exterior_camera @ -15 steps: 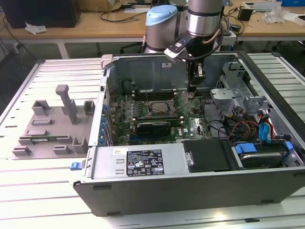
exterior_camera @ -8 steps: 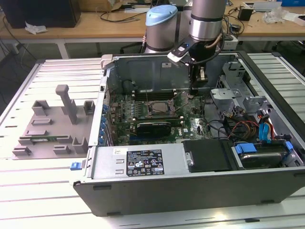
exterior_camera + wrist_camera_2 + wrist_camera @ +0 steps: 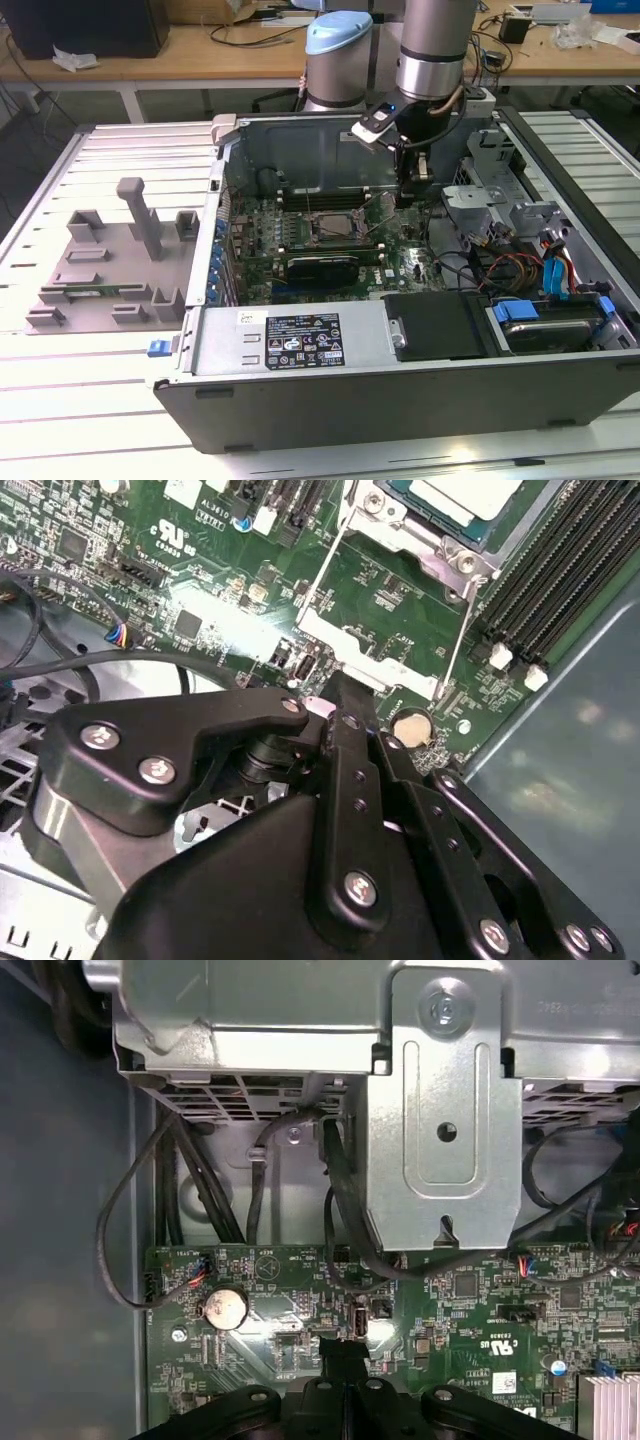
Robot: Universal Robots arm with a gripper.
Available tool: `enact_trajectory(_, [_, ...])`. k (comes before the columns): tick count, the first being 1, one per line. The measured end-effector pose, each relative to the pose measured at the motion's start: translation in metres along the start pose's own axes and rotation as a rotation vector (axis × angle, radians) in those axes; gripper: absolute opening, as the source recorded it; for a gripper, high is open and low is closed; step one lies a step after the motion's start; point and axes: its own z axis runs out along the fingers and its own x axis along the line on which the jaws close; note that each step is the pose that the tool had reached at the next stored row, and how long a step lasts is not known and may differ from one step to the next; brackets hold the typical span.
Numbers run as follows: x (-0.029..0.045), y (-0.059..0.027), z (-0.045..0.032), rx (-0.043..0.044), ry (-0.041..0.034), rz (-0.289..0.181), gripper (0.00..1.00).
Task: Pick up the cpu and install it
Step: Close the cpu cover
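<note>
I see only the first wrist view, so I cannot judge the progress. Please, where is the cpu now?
Observer: In the second wrist view the cpu lies in the socket, silvery plate up.
Operator: Does the gripper hold it?
Observer: No. The gripper is shut and apart from the cpu; its tip is at the metal plate beside the socket.
Operator: On which side of the socket is the gripper?
Observer: In the exterior view it hangs inside the computer case, on the exterior view's right of the socket.
</note>
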Motion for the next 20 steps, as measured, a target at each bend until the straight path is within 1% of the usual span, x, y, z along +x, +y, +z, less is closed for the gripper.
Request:
enact_trajectory(4, [0.0000,-0.0001,0.0001,0.0001,0.0002,0.000,0.11])
enact_trajectory(7, [0.0000,-0.0024,0.0001,0.0000,0.0002,0.000,0.11])
enact_trajectory(13, [0.0000,-0.0132,0.0005,0.0000,0.0008,0.000,0.11])
enact_trajectory(14, [-0.0001,-0.0173,0.0004,0.0000,0.0003,0.000,0.11])
enact_trajectory(16, [-0.0001,-0.0220,0.0004,-0.0001,0.0002,0.000,0.11])
enact_trajectory(20, [-0.0001,-0.0341,0.0006,-0.0006,0.0002,0.000,0.11])
